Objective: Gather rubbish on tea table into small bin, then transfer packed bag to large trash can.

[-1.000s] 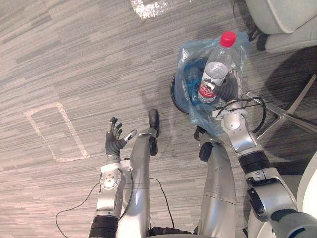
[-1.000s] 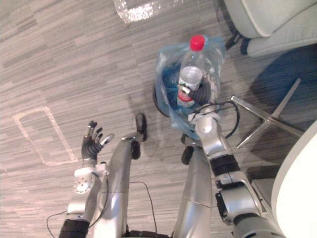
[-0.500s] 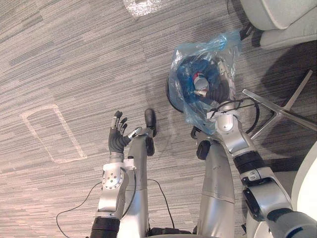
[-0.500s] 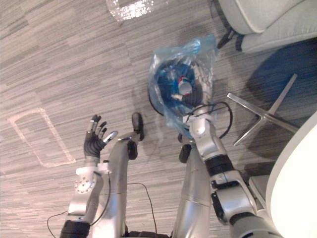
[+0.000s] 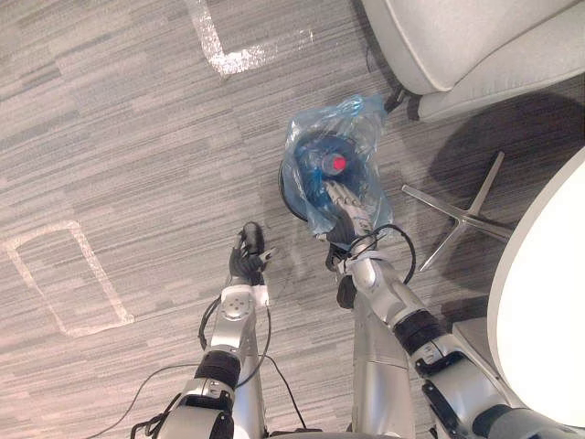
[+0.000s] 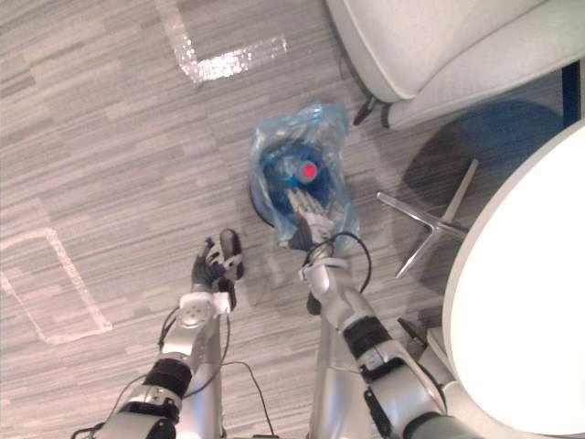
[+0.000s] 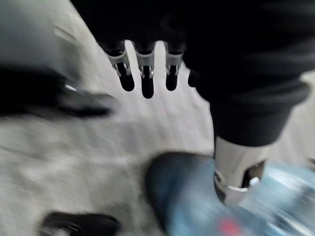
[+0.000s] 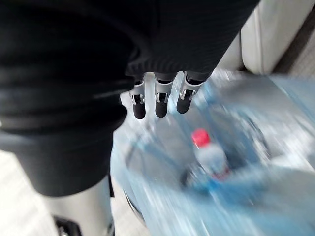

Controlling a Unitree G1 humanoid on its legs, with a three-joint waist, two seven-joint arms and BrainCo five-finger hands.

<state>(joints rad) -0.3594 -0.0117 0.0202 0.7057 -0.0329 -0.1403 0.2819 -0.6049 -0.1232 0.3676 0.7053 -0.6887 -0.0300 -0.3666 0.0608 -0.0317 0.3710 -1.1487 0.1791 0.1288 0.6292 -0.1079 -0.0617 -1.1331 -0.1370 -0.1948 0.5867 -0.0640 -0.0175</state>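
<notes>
Right hand (image 5: 344, 207), left eye view: fingers straight, holding nothing, just over the blue bag (image 5: 315, 137) lining the small bin (image 5: 286, 186). The bottle (image 5: 335, 166) stands inside.
Left wrist view: left hand (image 7: 142, 73) relaxed, empty, beside the bin.
Right wrist view: bottle upright in the bag.
Judgement: lift the right hand straight up and avoid snagging the bag rim.

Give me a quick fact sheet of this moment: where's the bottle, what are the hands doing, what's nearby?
bottle: upright inside the small bin, red cap up
bin: on the floor, lined with a blue bag
right hand: open, fingers straight, over the bag's near side, holding nothing
left hand: open, low beside the bin, holding nothing
nearby: grey armchair, white table, taped marks on the floor
</notes>
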